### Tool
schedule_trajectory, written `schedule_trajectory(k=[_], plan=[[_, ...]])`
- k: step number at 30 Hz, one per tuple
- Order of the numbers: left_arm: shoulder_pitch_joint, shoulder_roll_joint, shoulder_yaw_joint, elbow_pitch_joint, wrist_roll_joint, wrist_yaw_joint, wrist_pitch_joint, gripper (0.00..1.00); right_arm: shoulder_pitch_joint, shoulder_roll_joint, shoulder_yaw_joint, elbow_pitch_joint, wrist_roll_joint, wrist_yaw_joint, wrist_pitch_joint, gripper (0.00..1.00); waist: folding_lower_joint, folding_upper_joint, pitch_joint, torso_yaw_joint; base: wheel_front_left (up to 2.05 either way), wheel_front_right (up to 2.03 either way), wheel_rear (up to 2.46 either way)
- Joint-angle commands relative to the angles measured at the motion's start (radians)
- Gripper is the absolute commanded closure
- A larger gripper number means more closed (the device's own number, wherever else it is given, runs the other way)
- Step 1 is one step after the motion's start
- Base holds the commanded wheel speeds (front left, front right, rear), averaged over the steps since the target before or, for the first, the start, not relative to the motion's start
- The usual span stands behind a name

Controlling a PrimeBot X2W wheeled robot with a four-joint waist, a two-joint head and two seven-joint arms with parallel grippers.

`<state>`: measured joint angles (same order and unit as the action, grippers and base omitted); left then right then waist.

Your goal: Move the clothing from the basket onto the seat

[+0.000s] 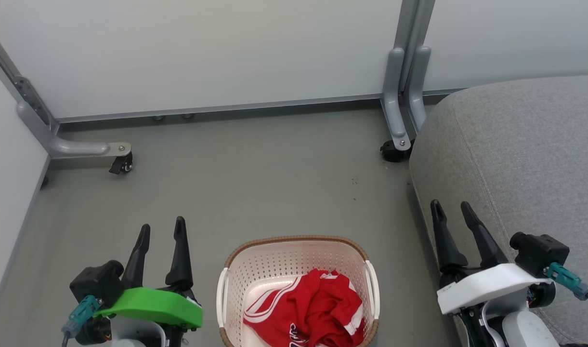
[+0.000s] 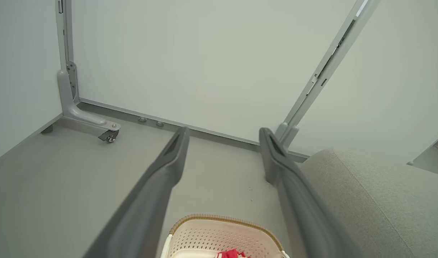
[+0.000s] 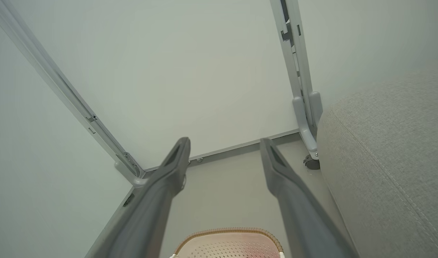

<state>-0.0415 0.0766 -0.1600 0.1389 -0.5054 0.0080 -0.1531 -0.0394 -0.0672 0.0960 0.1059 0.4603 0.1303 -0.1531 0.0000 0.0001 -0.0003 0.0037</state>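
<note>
The red clothing with white stripes lies bunched inside the cream basket, which stands on the floor at the bottom centre of the head view. A scrap of the red clothing and the basket's rim show low in the left wrist view; the basket's far rim shows in the right wrist view. The grey seat fills the right side. My left gripper is open, left of the basket. My right gripper is open beside the seat's front edge.
White partition panels close off the back and left. Their grey feet on castors stand on the floor at the left and beside the seat. Bare grey floor lies beyond the basket.
</note>
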Motion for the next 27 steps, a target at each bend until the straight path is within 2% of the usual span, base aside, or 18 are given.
schedule_trajectory(k=[1, 19, 27], plan=[[0.002, -0.002, 0.007, -0.006, 0.021, -0.007, -0.011, 0.0, 0.005, -0.003, 0.007, -0.012, -0.028, 0.0, -0.011, 0.0, 0.0, -0.0001, 0.0, 0.0, 0.0, 0.0, 0.0], [0.031, -0.026, 0.023, 0.015, 0.165, -0.07, -0.053, 0.0, 0.02, -0.005, 0.033, 0.018, -0.145, 0.0, -0.053, 0.0, 0.0, -0.0001, -0.013, -0.005, 0.0, 0.0, 0.0], [0.046, -0.026, 0.013, 0.037, 0.164, -0.065, -0.07, 0.0, 0.029, -0.007, 0.048, 0.031, -0.2, 0.001, -0.07, 0.0, 0.0, -0.0001, -0.025, -0.007, 0.0, 0.0, 0.0]])
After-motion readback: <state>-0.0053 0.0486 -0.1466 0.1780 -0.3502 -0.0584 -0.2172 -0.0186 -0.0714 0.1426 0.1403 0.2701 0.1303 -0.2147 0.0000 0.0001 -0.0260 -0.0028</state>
